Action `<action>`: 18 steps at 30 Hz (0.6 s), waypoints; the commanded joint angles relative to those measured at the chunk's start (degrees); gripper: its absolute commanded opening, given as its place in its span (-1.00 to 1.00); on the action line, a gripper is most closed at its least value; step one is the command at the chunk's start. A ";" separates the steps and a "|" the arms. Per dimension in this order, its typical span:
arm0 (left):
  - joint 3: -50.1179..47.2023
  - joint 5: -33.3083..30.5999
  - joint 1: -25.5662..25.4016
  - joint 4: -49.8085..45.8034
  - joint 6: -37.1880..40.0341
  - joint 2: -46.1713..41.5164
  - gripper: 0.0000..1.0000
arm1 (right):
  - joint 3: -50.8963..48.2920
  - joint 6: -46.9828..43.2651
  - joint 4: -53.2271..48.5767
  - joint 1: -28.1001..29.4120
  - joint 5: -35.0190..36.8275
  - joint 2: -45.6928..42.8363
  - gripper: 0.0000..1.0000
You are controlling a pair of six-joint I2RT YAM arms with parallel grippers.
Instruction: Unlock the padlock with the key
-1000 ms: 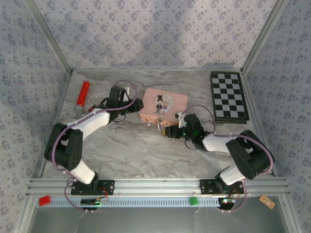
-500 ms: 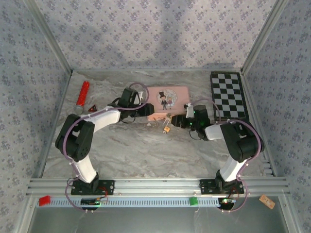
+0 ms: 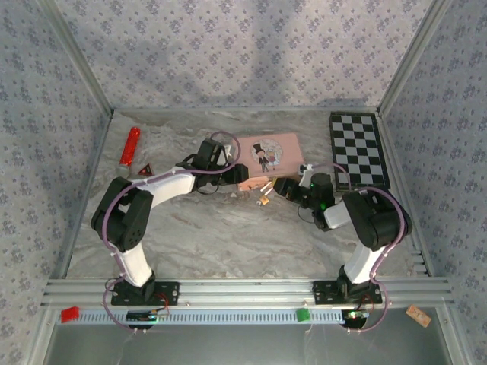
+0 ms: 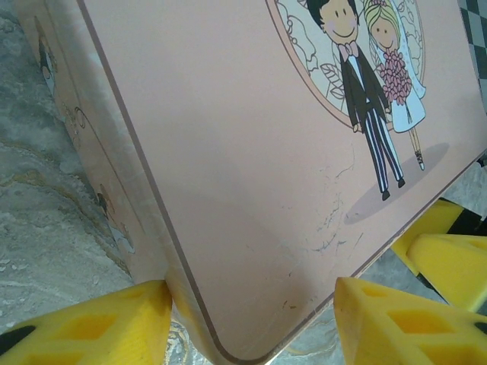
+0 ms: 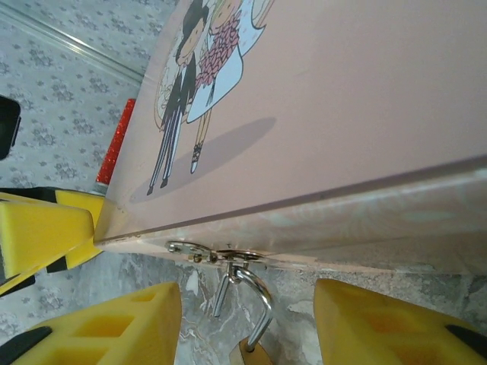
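- The glossy pink box (image 4: pixel 228 152) is clamped at a rounded corner by the left gripper (image 4: pixel 253 295).
- The brass padlock (image 5: pixel 246 353), hung by its thin silver loop, is straddled by the wide-spread right gripper (image 5: pixel 247 315).
- A checkerboard (image 3: pixel 358 150) lies nearby.

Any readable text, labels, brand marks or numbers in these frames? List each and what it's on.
No readable text.
pink box: cartoon bride and groom on the lid, no words.
padlock: too small to show any marking.
checkerboard: plain squares, no lettering.
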 commanded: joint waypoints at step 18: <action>-0.38 -2.24 0.46 0.82 -2.74 -1.63 0.17 | -2.64 6.96 19.15 1.71 -1.26 10.95 -0.22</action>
